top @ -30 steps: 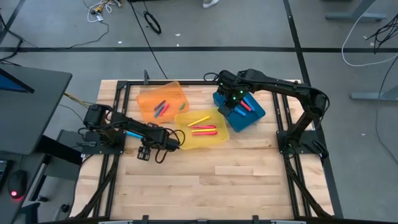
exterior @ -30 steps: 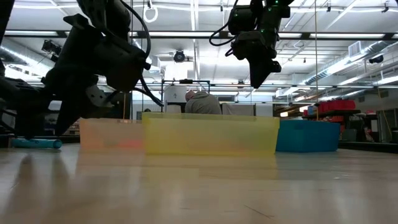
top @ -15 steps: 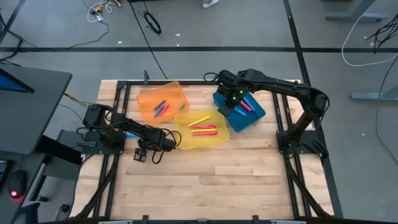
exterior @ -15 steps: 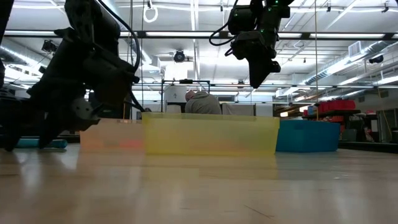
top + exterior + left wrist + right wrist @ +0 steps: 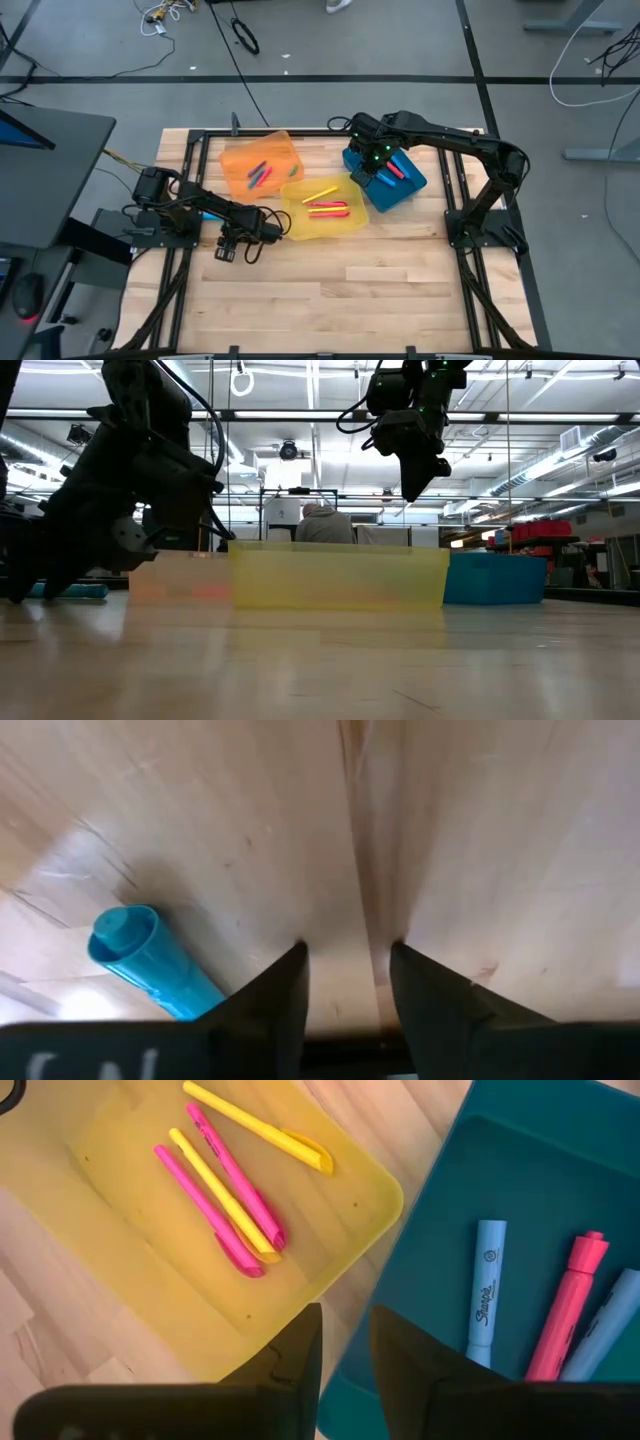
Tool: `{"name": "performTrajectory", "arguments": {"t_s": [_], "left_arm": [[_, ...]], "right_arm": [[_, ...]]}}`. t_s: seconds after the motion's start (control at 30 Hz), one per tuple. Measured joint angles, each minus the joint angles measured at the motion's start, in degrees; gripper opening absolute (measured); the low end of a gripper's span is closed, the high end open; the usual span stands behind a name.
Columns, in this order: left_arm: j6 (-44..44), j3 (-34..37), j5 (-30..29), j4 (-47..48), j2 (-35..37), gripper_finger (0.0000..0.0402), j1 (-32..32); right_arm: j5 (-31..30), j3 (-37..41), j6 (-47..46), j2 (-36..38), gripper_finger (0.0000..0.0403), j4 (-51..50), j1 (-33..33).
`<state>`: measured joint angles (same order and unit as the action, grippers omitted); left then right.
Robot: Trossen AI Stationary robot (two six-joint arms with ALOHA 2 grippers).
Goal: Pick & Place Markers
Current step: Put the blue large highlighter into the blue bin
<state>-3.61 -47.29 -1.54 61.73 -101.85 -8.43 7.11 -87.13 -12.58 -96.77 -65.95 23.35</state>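
A blue marker (image 5: 150, 965) lies flat on the bare wood, also seen in the low view as the blue marker (image 5: 75, 591) at the far left. My left gripper (image 5: 347, 955) points down close over the wood beside it, open by a narrow gap and empty; in the high view the left gripper (image 5: 232, 249) is left of the yellow bin. Pink and yellow markers (image 5: 225, 1190) lie in the yellow bin (image 5: 352, 225). Blue and pink markers (image 5: 560, 1310) lie in the blue bin (image 5: 412, 190). My right gripper (image 5: 345, 1335) hovers over the bordering rims of these two bins, narrowly open and empty.
An orange bin (image 5: 236, 158) with several markers (image 5: 260, 173) sits at the far left of the yellow bin. The three bins stand close together in a row. Bare wood (image 5: 380, 300) stretches across the table's near half. A person (image 5: 322, 525) sits in the room behind.
My left gripper moved down and a little toward the table's near edge, then stopped close over the wood beside the blue marker. The bins and their markers have kept still.
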Motion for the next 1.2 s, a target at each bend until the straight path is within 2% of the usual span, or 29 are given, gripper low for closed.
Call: {"name": "performTrajectory", "arguments": {"t_s": [0.63,0.83,0.97,1.07,1.2], "left_arm": [[0.0,0.0,0.2,0.5,-0.1,0.0006,0.0],[0.8,-1.8,0.0,1.5,-0.4,0.0004,0.0],[5.0,-5.2,-1.2,2.6,-0.4,0.0007,0.0],[9.2,-7.3,-2.7,4.6,-0.4,0.0022,0.0],[10.6,-8.7,-4.4,5.6,-0.3,0.0054,0.0]], "right_arm": [[0.0,0.0,-0.1,0.0,0.0087,-0.1,0.0],[0.0,0.0,-0.2,0.0,0.0087,-0.1,0.0],[0.0,0.0,-0.2,0.0,0.0087,-0.2,0.0],[0.0,0.0,-0.2,0.0,0.0087,-0.2,0.0],[0.0,0.0,-0.2,0.0,0.0087,-0.5,0.0]]}}
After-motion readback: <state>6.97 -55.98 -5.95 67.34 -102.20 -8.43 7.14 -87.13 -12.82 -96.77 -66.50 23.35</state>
